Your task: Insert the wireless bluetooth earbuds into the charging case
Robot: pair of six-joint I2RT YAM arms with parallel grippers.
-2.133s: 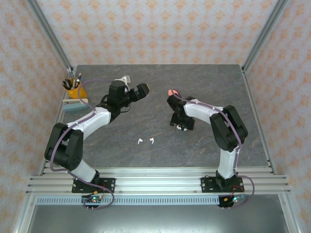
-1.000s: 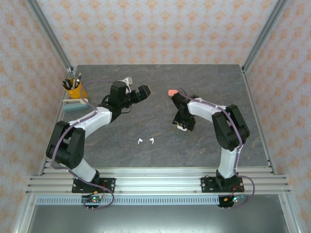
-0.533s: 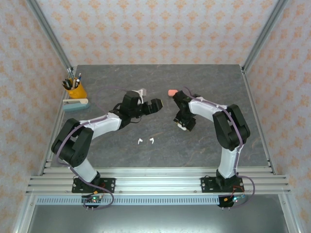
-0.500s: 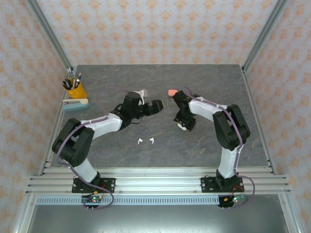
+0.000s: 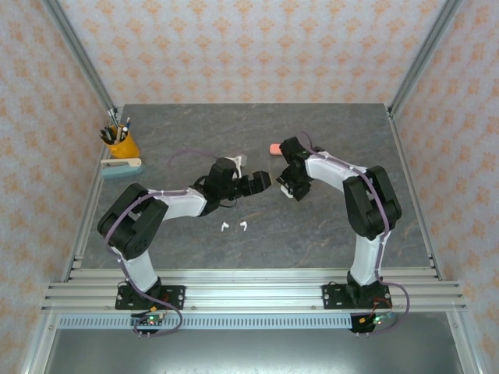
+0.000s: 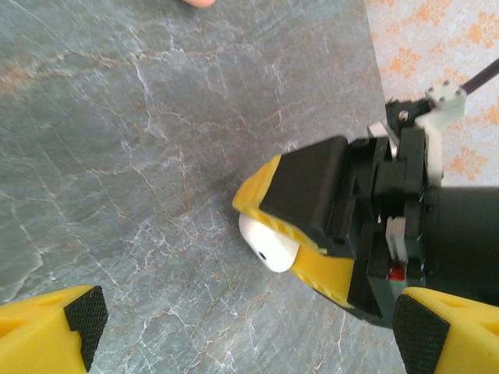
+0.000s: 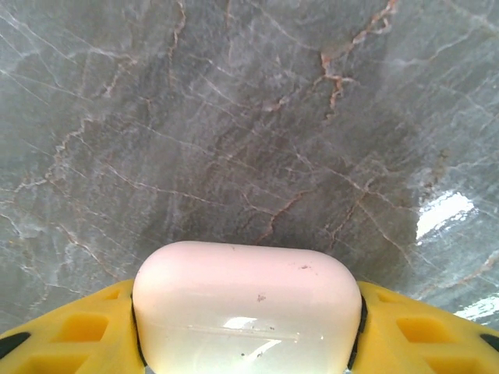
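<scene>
A: Where do the earbuds [image 5: 224, 227] sit?
B: Two white ones lie loose on the counter [image 5: 335, 128], side by side, toward its near edge.
A: And the jaws?
B: Left jaws are spread wide, facing the right jaws. Those pinch the pale charging case [image 7: 245, 308] by its sides, just beside the left ones.

A yellow cup [image 5: 123, 147] of pens stands at the left edge of the grey marbled table [image 5: 195, 125], just beyond a flat teal block [image 5: 121, 170] (tan on top), with patterned walls [image 5: 249, 47] around.
</scene>
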